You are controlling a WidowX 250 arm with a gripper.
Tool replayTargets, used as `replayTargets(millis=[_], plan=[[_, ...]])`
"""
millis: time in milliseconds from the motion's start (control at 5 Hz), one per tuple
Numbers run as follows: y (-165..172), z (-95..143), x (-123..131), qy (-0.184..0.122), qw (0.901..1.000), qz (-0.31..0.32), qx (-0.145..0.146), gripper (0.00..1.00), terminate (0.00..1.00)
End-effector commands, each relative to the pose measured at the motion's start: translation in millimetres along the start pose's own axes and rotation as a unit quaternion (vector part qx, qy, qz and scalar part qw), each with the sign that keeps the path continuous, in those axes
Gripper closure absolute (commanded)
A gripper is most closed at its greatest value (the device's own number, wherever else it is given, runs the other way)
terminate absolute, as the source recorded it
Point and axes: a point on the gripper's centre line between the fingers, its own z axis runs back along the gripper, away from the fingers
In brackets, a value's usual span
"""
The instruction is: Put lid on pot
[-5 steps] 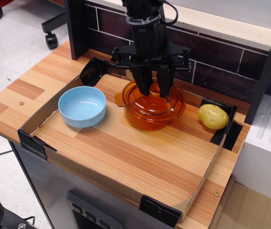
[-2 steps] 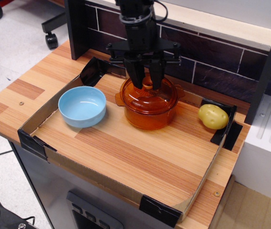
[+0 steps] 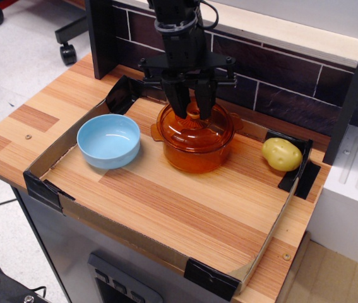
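Nearest, a wood-grain surface [image 3: 166, 208] edged with cardboard. Mid-scene, a glossy light blue bowl [image 3: 108, 140] and a translucent orange pot [image 3: 194, 148], now capped by its domed lid [image 3: 194, 129], seated since a second ago. Behind, a dark tool [image 3: 191, 108], raised slightly, fingers parted, straddling the ring knob, likely released.

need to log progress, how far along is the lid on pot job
Nearly finished. Done: the lid sits level across the pot, covering its mouth. In hand: the gripper is right at the lid's knob, fingers either side; whether it grips is unclear. Left: let go and lift clear. The blue bowl and potato lie apart, untouched.
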Motion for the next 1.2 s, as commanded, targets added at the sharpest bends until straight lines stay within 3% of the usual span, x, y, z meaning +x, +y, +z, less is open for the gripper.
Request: replayTargets(millis=[0,1000], plan=[[-4.4,30.1,11.2,-0.029,0.9995,-0.005,-0.016,0.0,0.0],[-6.1,38.5,17.9,-0.032,0.9994,-0.004,-0.015,0.0,0.0]])
